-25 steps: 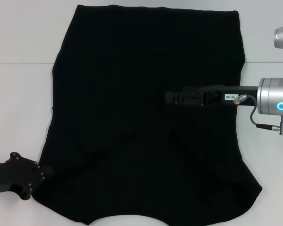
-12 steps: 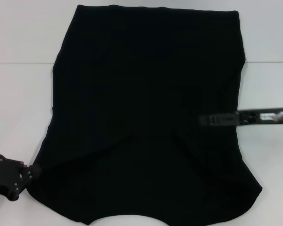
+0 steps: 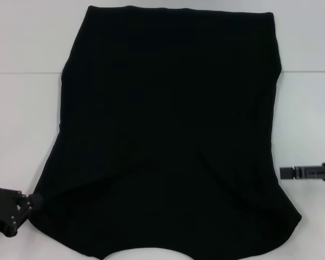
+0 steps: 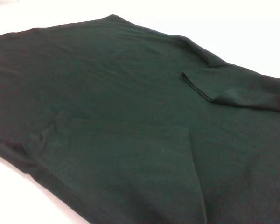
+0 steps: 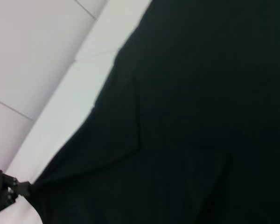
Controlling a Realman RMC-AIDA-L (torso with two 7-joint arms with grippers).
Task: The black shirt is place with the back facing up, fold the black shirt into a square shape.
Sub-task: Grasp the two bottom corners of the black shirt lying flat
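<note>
Left gripper (image 3: 35, 201) — at the near left edge of the head view, low beside the counter (image 3: 21, 124). Its tip meets the near left corner of the black shirt (image 3: 168, 124); the right wrist view shows the same gripper (image 5: 25, 188) against that corner, where the cloth draws to a point. Its fingers are pinching the fabric.

Right gripper (image 3: 284, 173) — at the right edge of the head view, just beside the shirt's right hem and clear of it, over bare counter. Only a dark bar-shaped end shows; the state of its fingers cannot be told.

Black shirt — lies spread on the white counter, covering most of the middle of the head view. The near hem curves inward at the centre, with a corner flaring out to each side; the far hem runs straight across the top. Both sleeves are folded in over the body: the left wrist view shows the black shirt (image 4: 130, 102) with one sleeve flap lying flat near the camera and a second, its cuff edge slightly raised, farther off. Faint creases run diagonally across the near half.

Counter — white, showing on both sides of the shirt and beyond its far hem, with a thin seam line crossing it.
</note>
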